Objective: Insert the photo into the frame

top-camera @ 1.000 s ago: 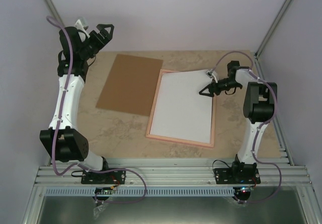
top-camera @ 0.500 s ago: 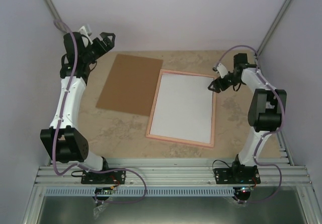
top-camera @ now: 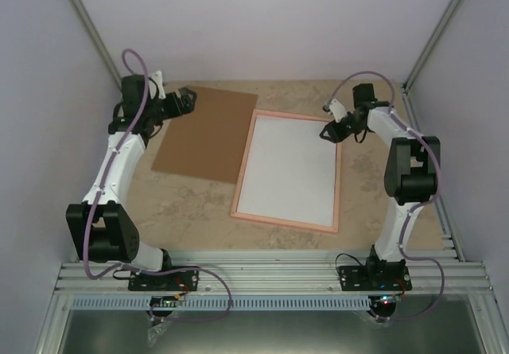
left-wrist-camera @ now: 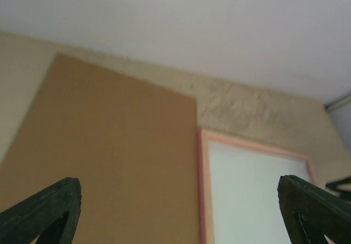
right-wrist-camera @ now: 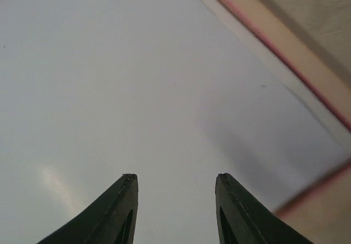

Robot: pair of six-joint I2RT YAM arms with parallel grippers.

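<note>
**Right fingers over the frame's far right corner, nothing held**

Top view: frame [top-camera: 284, 222] lies flat on the table [top-camera: 191, 203], long axis running away from the bases, slightly skewed. A white sheet [top-camera: 290, 167] fills its opening. Right gripper [top-camera: 326, 132] hovers at the frame's far right corner, so the right arm is the nearer one. Left gripper [top-camera: 187, 99] sits over the far corner of the brown board [top-camera: 207, 131], apart from the frame

Left wrist: fingers spread wide, empty. The board is under them and to their left, the frame's far left corner to their right

Right wrist: fingers partly open, gap clear, gripping nothing. The sheet lies directly under and ahead of the tips, and the frame rail runs diagonally off to their right

Photo: no printed side shows in any view, only the plain white, smooth sheet. Can't tell if that sheet is the photo face down. If it is, my read is that it's already seated in the frame
</note>
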